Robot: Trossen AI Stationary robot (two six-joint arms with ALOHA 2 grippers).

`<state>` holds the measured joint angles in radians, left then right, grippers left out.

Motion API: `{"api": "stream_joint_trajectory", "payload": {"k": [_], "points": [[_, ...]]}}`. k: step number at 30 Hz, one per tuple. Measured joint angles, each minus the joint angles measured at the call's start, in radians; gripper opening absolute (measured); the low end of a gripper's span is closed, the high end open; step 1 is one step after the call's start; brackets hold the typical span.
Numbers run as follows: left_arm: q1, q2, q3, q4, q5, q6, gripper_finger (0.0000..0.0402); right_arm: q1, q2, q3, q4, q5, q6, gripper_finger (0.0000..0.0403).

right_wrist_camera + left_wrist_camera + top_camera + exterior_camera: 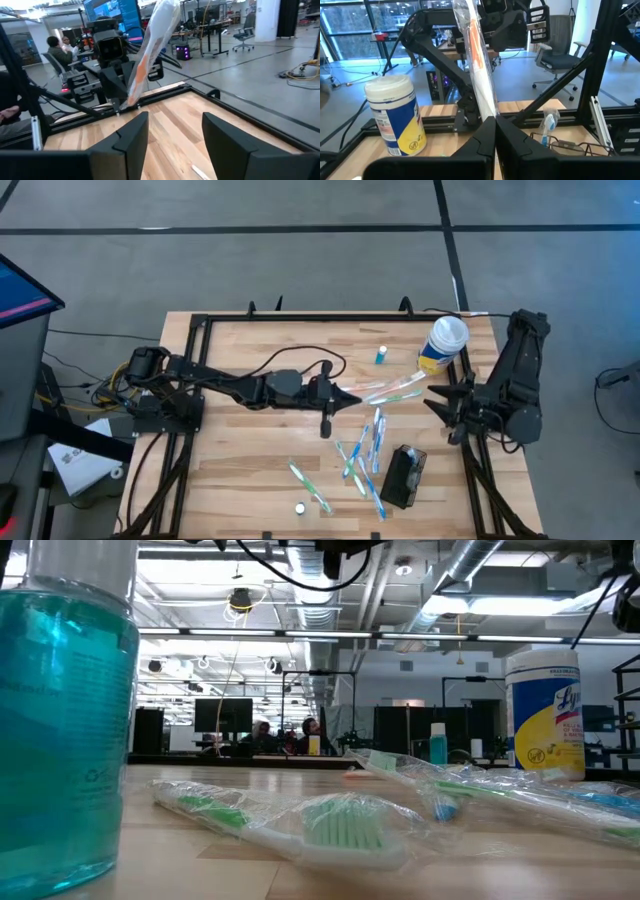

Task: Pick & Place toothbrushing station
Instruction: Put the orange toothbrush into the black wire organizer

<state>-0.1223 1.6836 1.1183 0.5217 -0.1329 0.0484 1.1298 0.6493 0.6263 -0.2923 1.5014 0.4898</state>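
Your left gripper (352,399) is clamped shut on a wrapped toothbrush (392,389) (orange inside), left of the canister (443,343). Your right gripper (437,402), below that canister, stands wide and empty. The toothbrushing station (403,477) lies farther below it.

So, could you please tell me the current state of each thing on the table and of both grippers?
left gripper: jaws shut on the wrapped toothbrush
right gripper: jaws open, empty
wrapped toothbrush: lifted off the table
canister: upright, lid on
toothbrushing station: resting on the table, untouched
loose toothbrushes: lying flat, scattered
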Motion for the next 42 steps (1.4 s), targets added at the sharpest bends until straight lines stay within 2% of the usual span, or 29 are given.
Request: {"api": "stream_joint_trajectory", "payload": {"k": [2, 5, 9, 11, 13, 19, 42], "points": [[0.000, 0.000, 0.000, 0.010, 0.000, 0.000, 0.0000, -0.021, 0.010, 0.019, 0.038, -0.033, -0.058, 0.0178], [0.000, 0.000, 0.000, 0.019, 0.000, 0.001, 0.0000, -0.066, 0.033, 0.040, 0.186, -0.091, -0.231, 0.0176], [-0.001, 0.000, 0.000, 0.031, 0.000, 0.008, 0.0000, -0.138, 0.046, 0.041, 0.455, -0.266, -0.506, 0.0170], [-0.004, 0.000, 0.000, 0.039, -0.001, 0.022, 0.0000, -0.172, 0.044, 0.042, 0.539, -0.337, -0.587, 0.0166], [-0.010, 0.000, 0.000, 0.045, 0.000, 0.026, 0.0000, -0.202, 0.043, 0.042, 0.572, -0.358, -0.630, 0.0163], [-0.025, 0.000, 0.000, 0.072, 0.000, 0.068, 0.0000, -0.262, 0.043, 0.042, 0.567, -0.458, -0.627, 0.0155], [-0.024, 0.019, 0.000, 0.152, 0.003, 0.067, 0.0000, -0.456, 0.091, 0.040, 0.602, -0.708, -0.612, 0.0139]]}}
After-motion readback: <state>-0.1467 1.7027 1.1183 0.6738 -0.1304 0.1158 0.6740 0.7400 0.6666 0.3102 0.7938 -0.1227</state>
